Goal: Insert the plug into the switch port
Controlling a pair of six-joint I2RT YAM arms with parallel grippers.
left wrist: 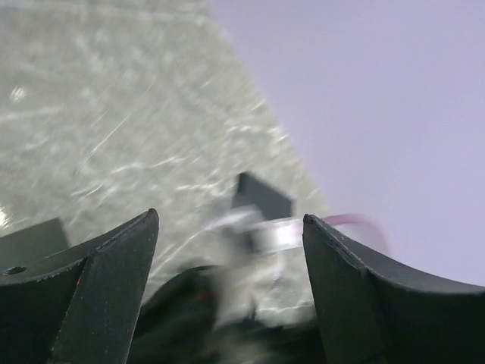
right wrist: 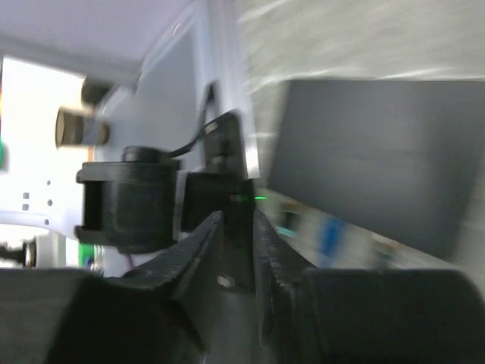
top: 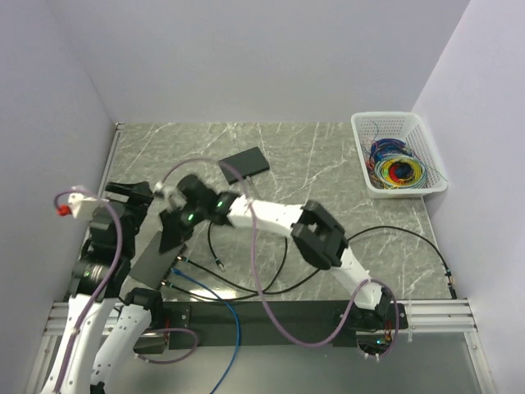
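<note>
1. Closing empty right tool (right wrist: 239, 235), centre of right wrist view.
2. Facing switch (right wrist: 364, 159), just right of tool in frame; right arm nearer.
3. Moving with left tool (left wrist: 229, 220) open, empty.

White links w/ blk joints, right arm (top: 275, 215) centre, left arm (top: 97, 246) at 8 o'clock, purple cable (top: 256, 263) looped alongside, green LED (top: 220, 199), matte blk fingers (left wrist: 83, 280).

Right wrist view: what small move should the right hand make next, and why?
Probably a slow nudge forward toward the switch. The right hand is nearly shut with nothing in it, and a green light glows just past its fingertips, so the port edge seems close; the blur hides the alignment.
</note>
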